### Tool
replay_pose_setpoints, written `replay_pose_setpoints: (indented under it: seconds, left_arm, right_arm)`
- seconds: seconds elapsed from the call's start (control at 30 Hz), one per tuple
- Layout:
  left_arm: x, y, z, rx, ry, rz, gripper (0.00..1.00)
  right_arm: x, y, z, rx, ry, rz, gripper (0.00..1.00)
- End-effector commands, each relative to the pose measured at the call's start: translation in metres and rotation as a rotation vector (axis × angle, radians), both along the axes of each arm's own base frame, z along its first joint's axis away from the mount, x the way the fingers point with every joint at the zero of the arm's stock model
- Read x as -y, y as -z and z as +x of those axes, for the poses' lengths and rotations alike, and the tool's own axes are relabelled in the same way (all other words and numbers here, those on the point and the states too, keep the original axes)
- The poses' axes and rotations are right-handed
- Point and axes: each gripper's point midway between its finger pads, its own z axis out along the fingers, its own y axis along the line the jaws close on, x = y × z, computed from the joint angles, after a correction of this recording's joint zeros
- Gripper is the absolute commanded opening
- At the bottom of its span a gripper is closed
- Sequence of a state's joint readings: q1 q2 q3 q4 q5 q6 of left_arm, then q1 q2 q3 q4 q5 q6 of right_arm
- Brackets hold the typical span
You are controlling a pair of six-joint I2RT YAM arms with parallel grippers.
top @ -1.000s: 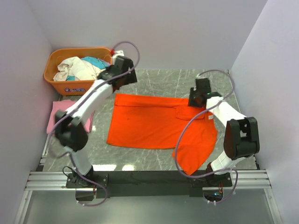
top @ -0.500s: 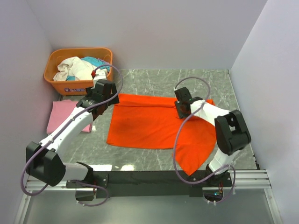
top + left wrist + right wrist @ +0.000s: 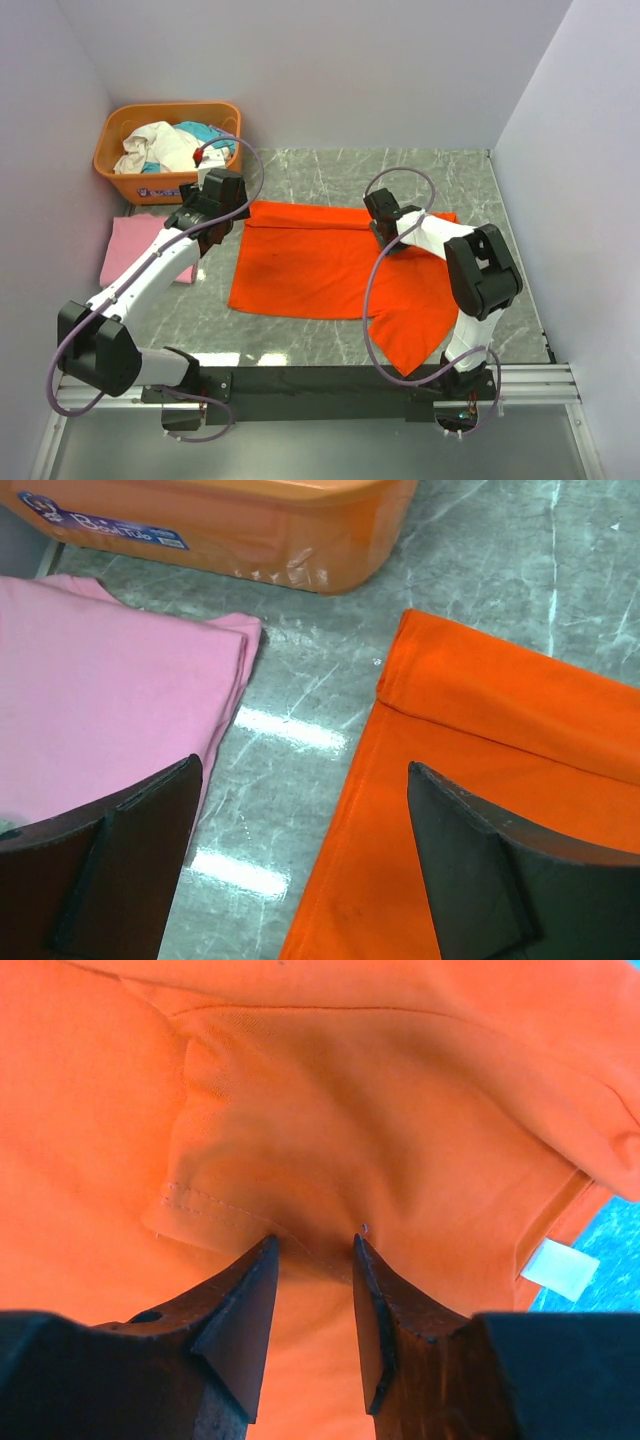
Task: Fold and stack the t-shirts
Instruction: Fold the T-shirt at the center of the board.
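My right tool (image 3: 312, 1245) is closing on a soft, stitched fold of the orange-red t-shirt (image 3: 330, 1110); my left tool (image 3: 300, 780) hangs released above the glossy marbled table (image 3: 300, 670).

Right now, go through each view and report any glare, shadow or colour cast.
Top external: sharp and evenly lit, with white glare strips on the table at its front edge. Left wrist: more glare streaks between the pink t-shirt and the orange-red t-shirt. Right wrist: orange cloth fills the frame, the right fingers are dark in shadow, and the table at the right edge is tinted blue.
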State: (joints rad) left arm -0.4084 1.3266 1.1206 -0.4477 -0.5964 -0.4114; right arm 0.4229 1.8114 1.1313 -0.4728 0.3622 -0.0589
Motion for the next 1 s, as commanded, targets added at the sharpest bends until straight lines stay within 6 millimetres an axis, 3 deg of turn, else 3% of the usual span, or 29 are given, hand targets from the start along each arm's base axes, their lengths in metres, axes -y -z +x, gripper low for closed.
replay_pose_setpoints:
  seconds: [0.0, 0.2, 0.37, 0.47, 0.77, 0.97]
  left_arm:
    - [-0.005, -0.007, 0.006, 0.033, -0.022, 0.017, 0.89]
    - [-0.006, -0.005, 0.007, 0.031, -0.026, 0.024, 0.89]
    - [-0.006, -0.003, 0.007, 0.023, -0.024, 0.03, 0.88]
    - [-0.005, -0.002, 0.008, 0.02, -0.023, 0.03, 0.88]
    - [-0.005, 0.001, 0.008, 0.009, -0.019, 0.034, 0.89]
    - [-0.003, 0.004, 0.009, 0.0, -0.012, 0.035, 0.89]
  right_arm:
    - [0.001, -0.006, 0.01, 0.022, -0.005, -0.021, 0.42]
    - [0.0, 0.001, 0.009, 0.0, -0.018, -0.022, 0.35]
    - [-0.001, -0.002, 0.009, 0.007, -0.026, -0.02, 0.09]
    - [-0.001, -0.008, 0.011, 0.016, -0.026, -0.016, 0.0]
    - [-0.005, -0.035, 0.007, 0.026, 0.0, 0.031, 0.0]
    - [-0.01, -0.037, -0.005, -0.063, 0.013, 0.049, 0.0]
